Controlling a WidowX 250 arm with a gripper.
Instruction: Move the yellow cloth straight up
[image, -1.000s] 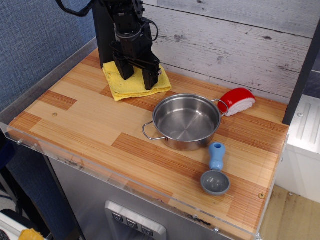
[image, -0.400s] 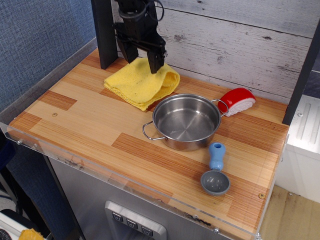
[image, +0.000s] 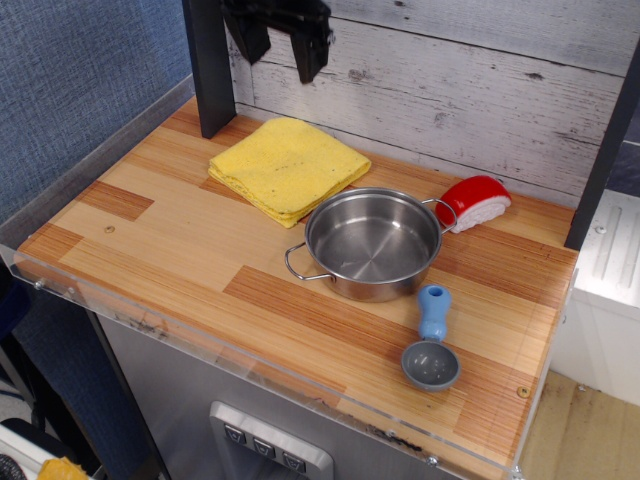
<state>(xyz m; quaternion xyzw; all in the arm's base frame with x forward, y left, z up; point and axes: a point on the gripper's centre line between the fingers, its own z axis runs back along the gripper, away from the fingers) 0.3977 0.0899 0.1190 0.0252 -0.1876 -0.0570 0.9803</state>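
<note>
Bright, even light; sharp focus, soft shadows, mild glare inside the steel pot.

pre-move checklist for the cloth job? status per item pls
1. Gripper free of cloth: ok, it's raised, open, holding nothing.
2. Cloth flat on table: ok, folded, near the back wall.
3. Cloth apart from pot: cannot tell, its front corner meets the pot rim in this view.
4. Scoop and red item out of the way: ok, both are right of the pot.
5. Cloth moved far enough: cannot tell.
</note>
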